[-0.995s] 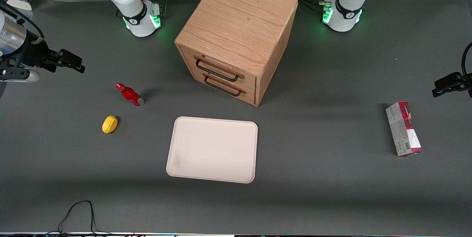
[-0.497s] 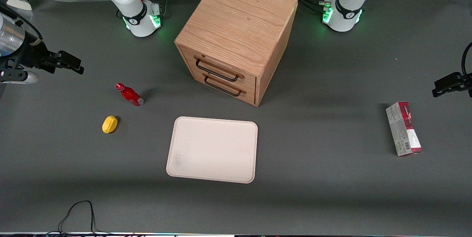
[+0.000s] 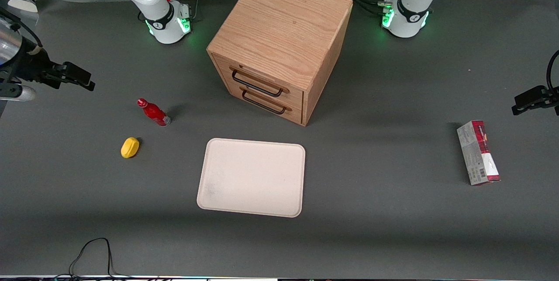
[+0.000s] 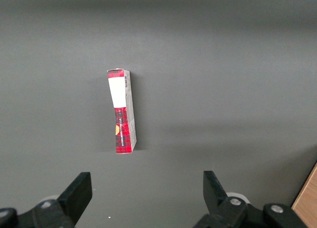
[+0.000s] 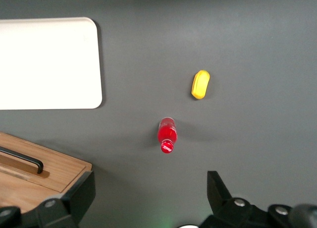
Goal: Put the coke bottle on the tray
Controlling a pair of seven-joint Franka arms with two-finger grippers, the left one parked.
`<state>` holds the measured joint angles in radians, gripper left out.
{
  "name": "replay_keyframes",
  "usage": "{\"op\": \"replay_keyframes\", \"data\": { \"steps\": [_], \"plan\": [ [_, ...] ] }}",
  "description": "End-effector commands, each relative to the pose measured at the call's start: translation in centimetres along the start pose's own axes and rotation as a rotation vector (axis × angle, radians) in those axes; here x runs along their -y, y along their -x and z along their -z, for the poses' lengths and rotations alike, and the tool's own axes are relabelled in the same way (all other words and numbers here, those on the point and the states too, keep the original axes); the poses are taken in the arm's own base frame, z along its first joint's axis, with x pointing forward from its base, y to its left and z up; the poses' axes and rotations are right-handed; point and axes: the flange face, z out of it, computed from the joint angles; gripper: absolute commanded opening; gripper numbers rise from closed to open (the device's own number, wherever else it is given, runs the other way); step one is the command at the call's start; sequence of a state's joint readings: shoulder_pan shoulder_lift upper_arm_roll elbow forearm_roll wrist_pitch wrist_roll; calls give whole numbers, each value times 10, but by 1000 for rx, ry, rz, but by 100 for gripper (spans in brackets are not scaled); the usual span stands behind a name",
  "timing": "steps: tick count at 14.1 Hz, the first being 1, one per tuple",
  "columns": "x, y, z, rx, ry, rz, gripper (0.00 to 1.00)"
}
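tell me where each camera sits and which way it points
Front view: sits high facing both arms, looking down on the grey table; shows both white arm bases and the gripper raised near the working arm's end, fingers apart.
Right wrist view: on the working arm's wrist, looking down at the small red coke bottle, the yellow lemon-shaped lump and the cream rectangular tray; its black fingers show.
Left wrist view: looks down at the red-and-grey carton.
Front and right wrist views share bottle, lump and tray.

- Arm links: glossy white shells, black joint rings.
- Arm base (image 3: 168, 21): white, glowing green light, red button, black cables trailing off.
- Tool (image 3: 78, 78), over the working arm's end of the bench: matte black, angular fingers spread; silver cylinder on wrist.
- Small screws on finger mounts (image 5: 47, 204).
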<state>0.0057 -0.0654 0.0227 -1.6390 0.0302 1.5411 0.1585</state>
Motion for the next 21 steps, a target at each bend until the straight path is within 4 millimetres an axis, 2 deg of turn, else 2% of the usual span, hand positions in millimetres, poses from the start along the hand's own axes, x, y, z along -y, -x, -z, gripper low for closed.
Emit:
{"op": "replay_keyframes", "data": {
  "steps": [1,6,10,15,17,21],
  "plan": [
    [11,7,14,22,0,-14,100],
    [11,27,10,47,7,-2,100],
    [5,63,38,52,10,6,100],
    [0,67,20,80,14,4,100],
    [-6,63,-6,81,10,30,100],
    [-11,59,-82,36,2,20,100]
  ]
}}
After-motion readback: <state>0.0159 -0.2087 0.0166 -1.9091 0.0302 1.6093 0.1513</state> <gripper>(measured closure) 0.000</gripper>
